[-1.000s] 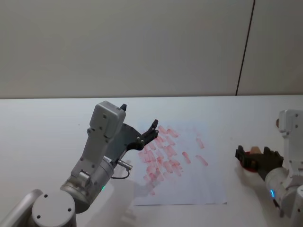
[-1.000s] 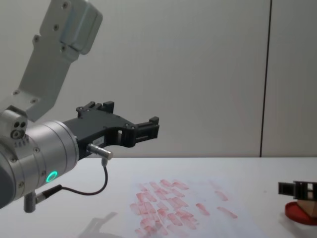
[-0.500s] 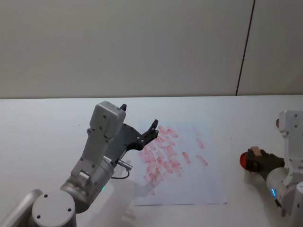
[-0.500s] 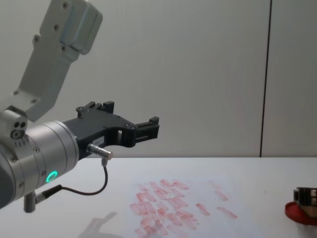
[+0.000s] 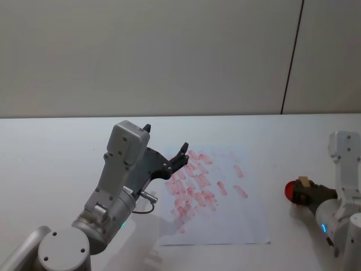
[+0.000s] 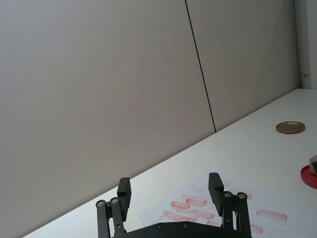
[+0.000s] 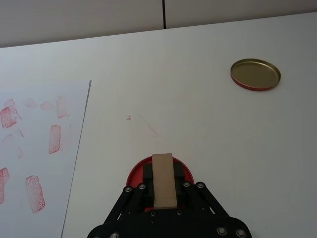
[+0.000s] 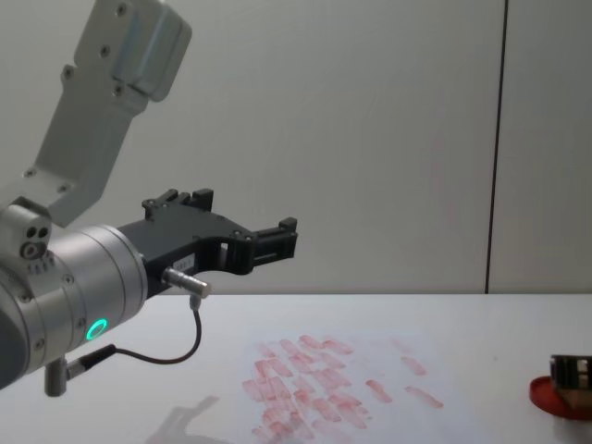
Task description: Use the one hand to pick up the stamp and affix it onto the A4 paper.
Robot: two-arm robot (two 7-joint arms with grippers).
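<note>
Right fingers (image 7: 147,174) grip the stamp (image 7: 164,181) between them, over the pad (image 7: 134,174); the paper (image 7: 44,163) lies well aside. Light, stiff wood, so it's best held squarely by its long sides. Left fingers (image 6: 216,191) hang open, idle.

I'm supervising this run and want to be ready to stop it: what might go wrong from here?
The right gripper is shut on the stamp at the red ink pad; the pad might stick and lift with it. The A4 paper is crowded with prints on its left, so a new mark may overlap. The open left gripper hangs above that side, so a far reach risks contact.
</note>
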